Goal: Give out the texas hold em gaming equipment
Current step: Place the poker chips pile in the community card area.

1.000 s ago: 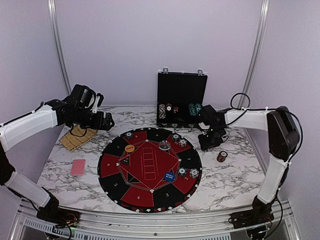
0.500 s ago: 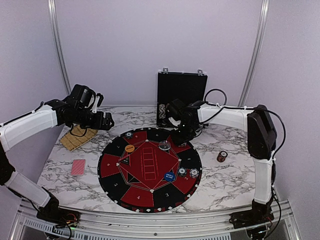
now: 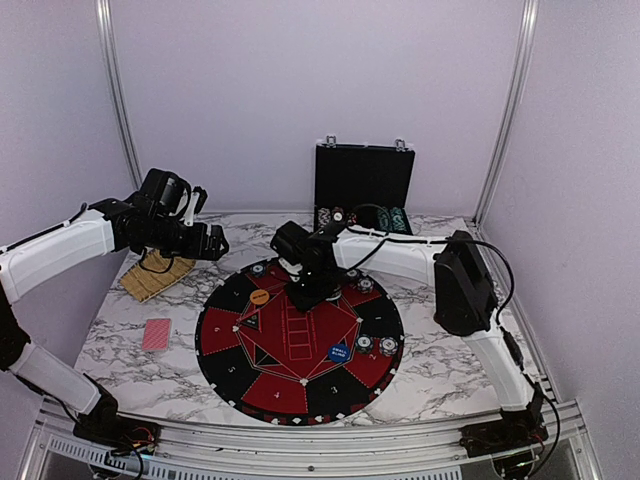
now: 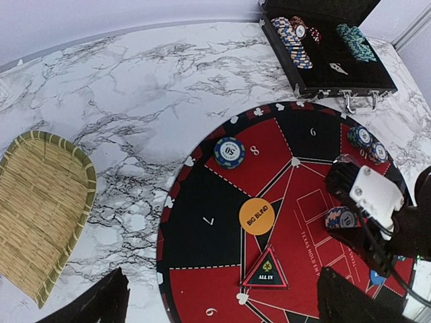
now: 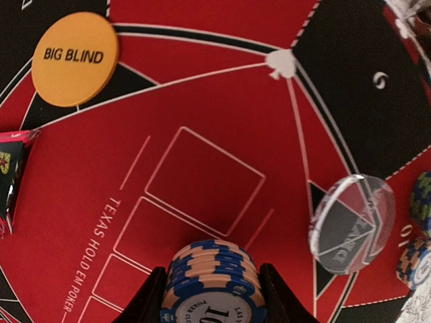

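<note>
1. Short stack of round peach-and-blue stripe-edged poker chips [image 5: 214, 279], over the red centre field of the round black-and-red numbered mat [image 5: 202, 101], close to the printed boxes.
2. Near chip face cut off by the bottom of the right wrist view; not possible to tell whether resting on the mat or lifted from it.
3. In the top view, stack hidden under the right gripper [image 3: 308, 287]; in the left wrist view, only one striped side visible.
4. Right gripper jaws partly closed, one dark finger on each side of the stack, clamping it.
5. Clear round marker disc [image 5: 351, 223] near the stack on its right in the right wrist view, lying on the mat, print on it hard to read.
6. Orange round disc printed BIG BLIND [image 5: 73, 58] well apart, toward the upper left of the same view.
7. Two blue-striped chip piles [image 5: 421, 202] cut off at the right edge; black triangular ALL IN marker [image 4: 266, 270] cut off at the left edge there, seen whole only from the left wrist.
8. Left gripper [image 4: 222, 299] spread wide, holding nothing, only its two dark fingertips showing at the bottom of its own view; raised above the white marble table [image 4: 135, 87], near the woven bamboo tray [image 4: 40, 202].
9. Black hinged case [image 4: 323, 47] open at the far side, rows of chips inside.
10. Red-backed playing card [image 3: 157, 334] flat on the table, left of the mat.
</note>
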Robot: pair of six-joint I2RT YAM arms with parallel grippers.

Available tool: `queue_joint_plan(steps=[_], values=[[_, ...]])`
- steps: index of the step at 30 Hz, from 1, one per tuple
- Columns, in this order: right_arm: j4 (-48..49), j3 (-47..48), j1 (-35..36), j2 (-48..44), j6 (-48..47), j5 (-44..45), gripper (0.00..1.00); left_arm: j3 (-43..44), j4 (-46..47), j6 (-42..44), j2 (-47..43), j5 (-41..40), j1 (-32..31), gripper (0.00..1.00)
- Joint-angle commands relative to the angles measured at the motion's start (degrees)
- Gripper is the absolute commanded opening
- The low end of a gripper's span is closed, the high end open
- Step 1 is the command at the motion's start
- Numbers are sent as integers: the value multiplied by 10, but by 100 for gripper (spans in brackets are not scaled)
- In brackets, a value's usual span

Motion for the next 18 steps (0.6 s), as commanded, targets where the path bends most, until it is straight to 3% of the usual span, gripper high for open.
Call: queue_joint_plan(steps=[1,7,18], values=[[-18,40,12,18,5,-10,18,5,-4,-1,4,5,5,99],[-10,25,18,21,6,-19,24,5,-4,-1,6,6,5,99],[21,-21,18,-13,3,-29,60,10,-10,-1,25,45,4,99]])
